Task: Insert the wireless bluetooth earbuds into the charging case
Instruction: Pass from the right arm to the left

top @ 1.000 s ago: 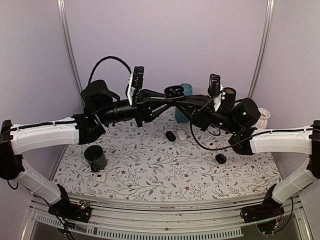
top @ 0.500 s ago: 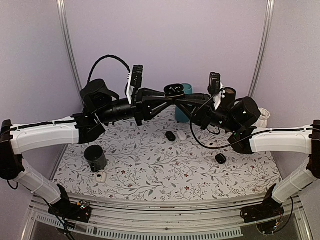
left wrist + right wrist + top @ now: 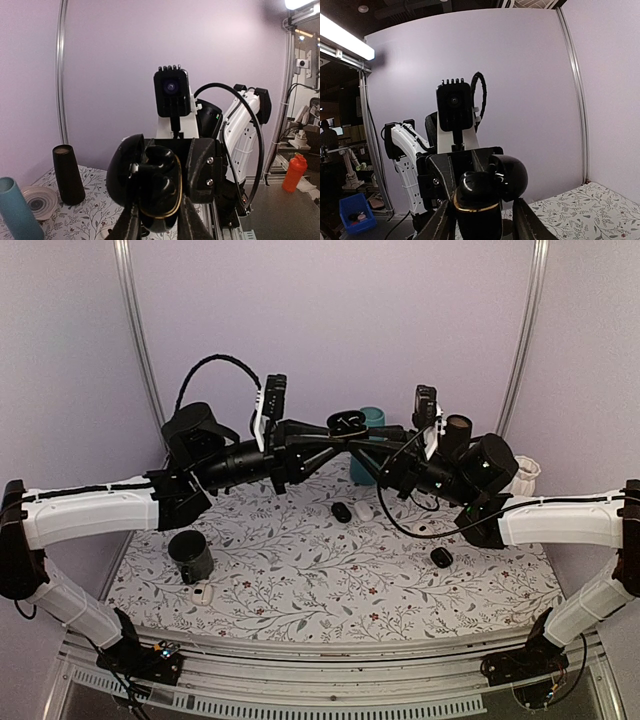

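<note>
The charging case [image 3: 347,423] is held in mid-air between both grippers, lid open. In the left wrist view the case [image 3: 156,212] has a gold rim, and the two black earbuds [image 3: 162,156] sit in its wells. The lid [image 3: 120,170] is swung open to the left. My left gripper [image 3: 160,222] is shut on the case's body. In the right wrist view the case [image 3: 475,217] sits between my right gripper's [image 3: 481,215] fingers, with a gap on its right side. An earbud [image 3: 477,186] rises above the rim beside the lid [image 3: 512,175].
On the floral tabletop [image 3: 300,570] lie a black oval pod [image 3: 341,511], a white pod [image 3: 363,510], another white pod [image 3: 424,530] and a small black piece [image 3: 441,557]. A black cup [image 3: 190,555], a teal cup [image 3: 372,420], a black cylinder [image 3: 458,425] and a white bowl [image 3: 526,475] stand around.
Both grippers and the case have barely moved. The left gripper's grip on the case is tighter.
</note>
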Controlling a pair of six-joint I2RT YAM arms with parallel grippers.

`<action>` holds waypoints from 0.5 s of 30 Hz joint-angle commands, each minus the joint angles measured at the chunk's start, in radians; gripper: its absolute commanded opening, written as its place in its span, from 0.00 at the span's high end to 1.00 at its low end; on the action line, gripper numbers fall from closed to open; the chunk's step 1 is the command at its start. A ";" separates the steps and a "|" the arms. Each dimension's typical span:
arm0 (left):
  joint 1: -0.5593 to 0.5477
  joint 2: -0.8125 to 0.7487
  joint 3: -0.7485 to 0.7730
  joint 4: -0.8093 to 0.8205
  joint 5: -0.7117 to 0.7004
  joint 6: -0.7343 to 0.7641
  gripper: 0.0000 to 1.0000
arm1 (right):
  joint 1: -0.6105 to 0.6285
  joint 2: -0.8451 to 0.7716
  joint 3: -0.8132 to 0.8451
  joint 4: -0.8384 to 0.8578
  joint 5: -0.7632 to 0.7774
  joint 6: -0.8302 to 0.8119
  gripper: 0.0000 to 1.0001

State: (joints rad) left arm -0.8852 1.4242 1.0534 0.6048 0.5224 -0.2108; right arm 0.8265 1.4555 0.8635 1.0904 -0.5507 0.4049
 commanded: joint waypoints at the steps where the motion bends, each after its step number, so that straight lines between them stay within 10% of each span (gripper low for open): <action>1: -0.005 -0.021 -0.037 0.037 -0.059 -0.005 1.00 | 0.004 -0.013 -0.004 -0.105 0.080 -0.003 0.57; 15: -0.004 0.000 -0.098 0.067 -0.222 0.053 1.00 | -0.015 -0.203 -0.057 -0.484 0.307 0.065 0.38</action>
State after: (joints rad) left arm -0.8856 1.4239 0.9707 0.6285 0.3748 -0.1951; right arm 0.8169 1.3365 0.8024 0.7765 -0.3656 0.4248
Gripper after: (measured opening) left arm 0.208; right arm 0.622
